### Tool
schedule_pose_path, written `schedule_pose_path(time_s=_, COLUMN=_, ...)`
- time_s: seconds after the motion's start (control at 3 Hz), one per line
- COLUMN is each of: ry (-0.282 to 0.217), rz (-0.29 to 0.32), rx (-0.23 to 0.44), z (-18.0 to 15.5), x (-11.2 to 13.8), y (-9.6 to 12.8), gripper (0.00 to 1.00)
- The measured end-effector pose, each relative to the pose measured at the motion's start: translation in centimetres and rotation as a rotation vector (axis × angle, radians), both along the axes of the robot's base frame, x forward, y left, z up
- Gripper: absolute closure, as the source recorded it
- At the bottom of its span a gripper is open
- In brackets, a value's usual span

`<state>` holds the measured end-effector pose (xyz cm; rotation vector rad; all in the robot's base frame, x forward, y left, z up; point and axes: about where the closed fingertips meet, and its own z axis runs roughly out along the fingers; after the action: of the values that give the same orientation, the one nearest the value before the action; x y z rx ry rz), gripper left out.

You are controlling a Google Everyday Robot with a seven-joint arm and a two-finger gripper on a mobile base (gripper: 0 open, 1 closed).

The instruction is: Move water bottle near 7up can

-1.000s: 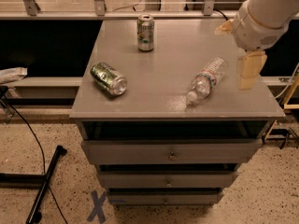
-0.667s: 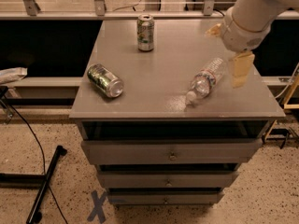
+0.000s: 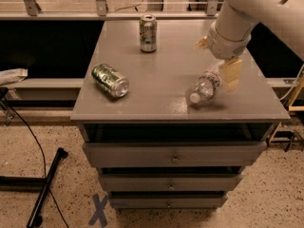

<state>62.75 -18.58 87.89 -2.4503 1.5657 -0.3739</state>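
The water bottle (image 3: 206, 85) is clear with a white cap and lies on its side on the right part of the grey cabinet top (image 3: 166, 99), cap towards the front. The 7up can (image 3: 148, 33) stands upright at the back middle, well apart from the bottle. My gripper (image 3: 216, 59) hangs from the white arm at the upper right, right over the bottle's rear end. It is open, with one tan finger (image 3: 232, 74) to the right of the bottle and the other to the back left.
A darker green can (image 3: 110, 80) lies on its side at the left of the top. Drawers (image 3: 174, 154) sit below the front edge. A railing runs behind the cabinet. A black cable and stand leg (image 3: 46, 186) lie on the floor at the left.
My gripper has moved left and down from beside the bottle's right to over its rear end. The bottle and both cans have stayed put.
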Motion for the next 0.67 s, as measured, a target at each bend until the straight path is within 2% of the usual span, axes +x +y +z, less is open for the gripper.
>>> schedule_pose_path(time_s=0.33, ry=0.033, rz=0.049, rx=-0.023, z=-2.0, x=0.6, y=0.7, gripper=0.14)
schedule_pose_path(time_s=0.67, ry=0.047, rz=0.108, rx=-0.039, z=-3.1, x=0.4, y=1.5, gripper=0.35)
